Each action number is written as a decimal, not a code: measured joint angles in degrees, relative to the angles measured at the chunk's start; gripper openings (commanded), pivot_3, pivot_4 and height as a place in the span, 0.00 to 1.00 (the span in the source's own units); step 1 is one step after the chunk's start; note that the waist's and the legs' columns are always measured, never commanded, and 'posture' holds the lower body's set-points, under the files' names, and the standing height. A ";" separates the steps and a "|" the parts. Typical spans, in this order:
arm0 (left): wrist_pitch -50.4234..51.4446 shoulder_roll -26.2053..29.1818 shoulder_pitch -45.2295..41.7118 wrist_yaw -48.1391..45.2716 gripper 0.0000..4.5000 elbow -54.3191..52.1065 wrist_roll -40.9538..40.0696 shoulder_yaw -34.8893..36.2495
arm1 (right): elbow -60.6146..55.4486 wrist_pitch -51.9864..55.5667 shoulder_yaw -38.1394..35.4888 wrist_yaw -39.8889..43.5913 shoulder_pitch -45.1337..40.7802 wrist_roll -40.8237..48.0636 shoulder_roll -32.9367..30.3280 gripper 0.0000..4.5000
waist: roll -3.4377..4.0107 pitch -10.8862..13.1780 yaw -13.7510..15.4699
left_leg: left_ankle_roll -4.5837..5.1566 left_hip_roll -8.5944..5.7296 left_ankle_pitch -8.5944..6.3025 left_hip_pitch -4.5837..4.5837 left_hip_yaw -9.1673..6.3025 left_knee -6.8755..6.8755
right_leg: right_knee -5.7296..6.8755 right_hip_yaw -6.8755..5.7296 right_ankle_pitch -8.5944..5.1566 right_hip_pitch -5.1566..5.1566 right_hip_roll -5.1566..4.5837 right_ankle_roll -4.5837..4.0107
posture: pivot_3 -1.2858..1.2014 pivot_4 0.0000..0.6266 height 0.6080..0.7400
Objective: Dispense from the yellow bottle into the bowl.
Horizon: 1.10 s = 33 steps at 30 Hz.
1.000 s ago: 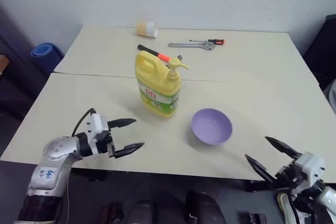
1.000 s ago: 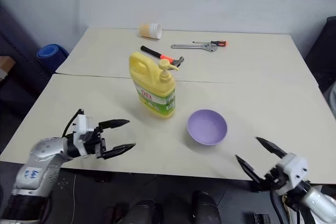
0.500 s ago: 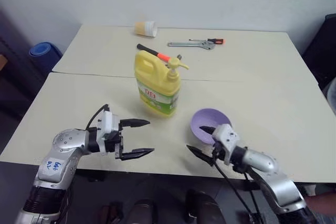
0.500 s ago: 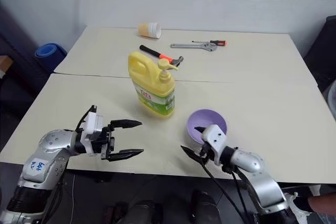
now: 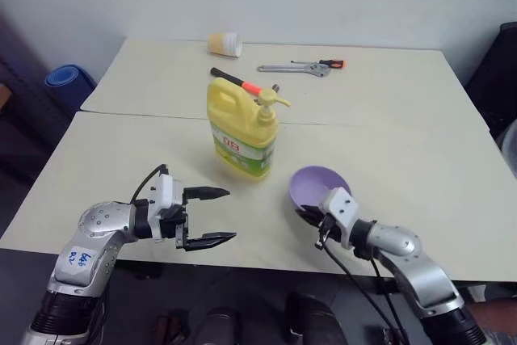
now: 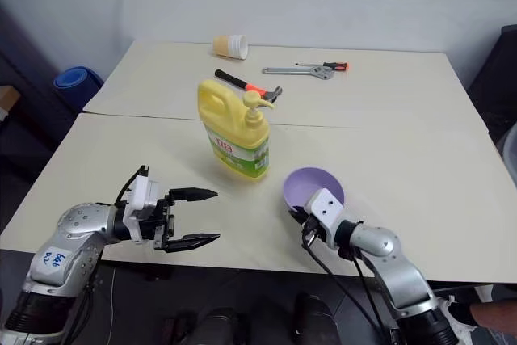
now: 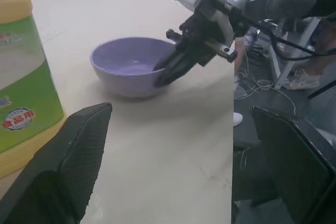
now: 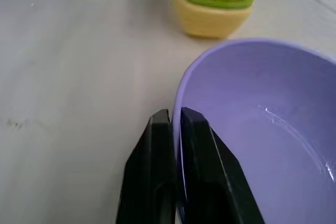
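Left gripper hovers near-left over the tabletop, jaws wide, empty. Large yellow plastic pump jug stands centre. Right gripper, open a second ago, now pinches the small lavender plastic bowl's near rim; repositioning likely.

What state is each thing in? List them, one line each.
yellow bottle: upright, pump on, untouched.
bowl: upright on the table, its near rim pinched.
right gripper: fingers shut on the bowl's rim.
left gripper: fingers open, holding nothing.
cup: lying on its side.
hammer: lying flat behind the bottle.
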 measured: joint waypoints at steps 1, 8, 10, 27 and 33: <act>0.43 0.00 -0.50 0.07 1.00 0.01 -0.25 0.14 | -0.10 0.13 -0.24 0.55 -0.10 0.12 -0.42 0.01 | 0.00 0.00 0.08 | 0.00 0.00 0.00 -0.01 0.00 0.00 | 0.00 0.00 0.00 0.00 0.00 0.00 | 0.52 0.24 1.00; 13.48 1.74 -10.81 3.57 0.96 -0.53 -12.32 5.99 | -3.05 5.63 -4.44 9.39 -8.77 6.44 -8.87 0.00 | -0.04 0.28 0.00 | 0.00 0.03 0.02 -0.15 -0.09 0.24 | 0.08 0.03 0.05 -0.07 0.02 -0.01 | 0.52 0.24 1.00; 16.25 1.86 -17.90 5.69 0.86 -0.92 -15.72 8.54 | -4.71 6.93 -7.24 11.17 -15.43 8.47 -10.86 0.00 | -0.04 0.26 0.03 | -0.03 0.04 0.01 -0.09 -0.11 0.22 | 0.07 0.02 0.05 -0.01 0.08 -0.01 | 0.52 0.24 1.00; 13.46 -12.92 -52.28 13.60 0.01 27.35 -0.89 -2.93 | 2.63 17.74 -1.38 17.39 -34.00 10.09 -11.16 0.00 | -0.10 0.23 0.07 | -0.06 -0.05 0.01 -0.27 0.45 0.19 | -0.21 -0.11 0.11 -0.09 0.36 0.09 | 0.52 0.24 1.00; 11.30 -14.69 -53.65 12.89 0.01 32.00 4.22 -5.05 | 0.90 21.64 -1.20 18.17 -36.99 11.17 -11.60 0.00 | -0.10 0.24 -0.12 | -0.09 0.07 0.03 -0.28 0.53 0.19 | -0.17 -0.07 0.11 -0.16 0.38 0.09 | 0.52 0.24 1.00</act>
